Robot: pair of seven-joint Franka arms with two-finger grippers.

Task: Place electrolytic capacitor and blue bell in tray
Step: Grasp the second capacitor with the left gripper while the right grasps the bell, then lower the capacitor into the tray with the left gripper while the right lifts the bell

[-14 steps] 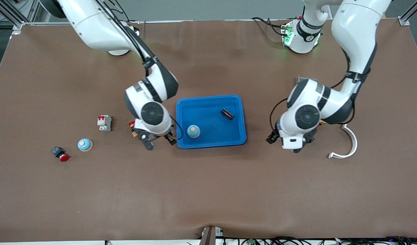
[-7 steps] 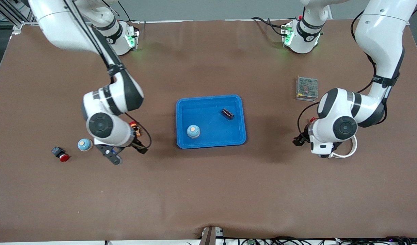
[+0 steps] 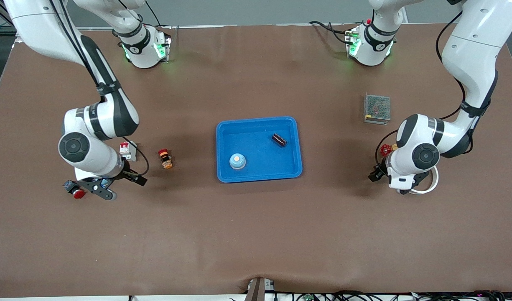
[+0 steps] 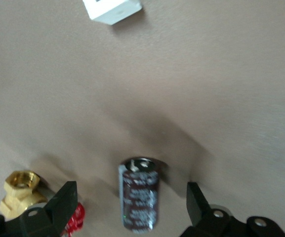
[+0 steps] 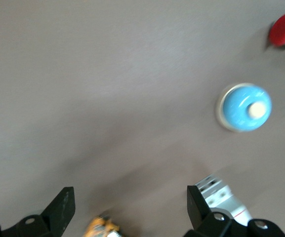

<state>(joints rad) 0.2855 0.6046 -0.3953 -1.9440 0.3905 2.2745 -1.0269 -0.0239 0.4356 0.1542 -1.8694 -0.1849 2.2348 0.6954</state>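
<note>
The bright-blue tray (image 3: pixel 259 123) sits mid-table with a blue bell (image 3: pixel 237 161) and a dark electrolytic capacitor (image 3: pixel 279 140) lying in it. My left gripper (image 3: pixel 387 184) hangs open toward the left arm's end of the table. In the left wrist view a second dark capacitor (image 4: pixel 138 200) lies on the mat between the open fingers (image 4: pixel 63 205), touching neither. My right gripper (image 3: pixel 120 186) is open toward the right arm's end, with nothing between its fingers (image 5: pixel 61 207). A second blue bell (image 5: pixel 244 107) rests on the mat close by in the right wrist view; the arm hides it from the front camera.
A red push button (image 3: pixel 75 189), a white breaker (image 3: pixel 127 150) and a small orange part (image 3: pixel 166 159) lie around the right gripper. A brass valve with a red handle (image 3: pixel 385 149), a white curved piece (image 3: pixel 427 187) and a metal mesh box (image 3: pixel 377 108) lie near the left gripper.
Both arms have swung away from the tray, the right arm toward its end over the second bell, the left arm toward its end over the white curved piece. Both grippers stay open.
</note>
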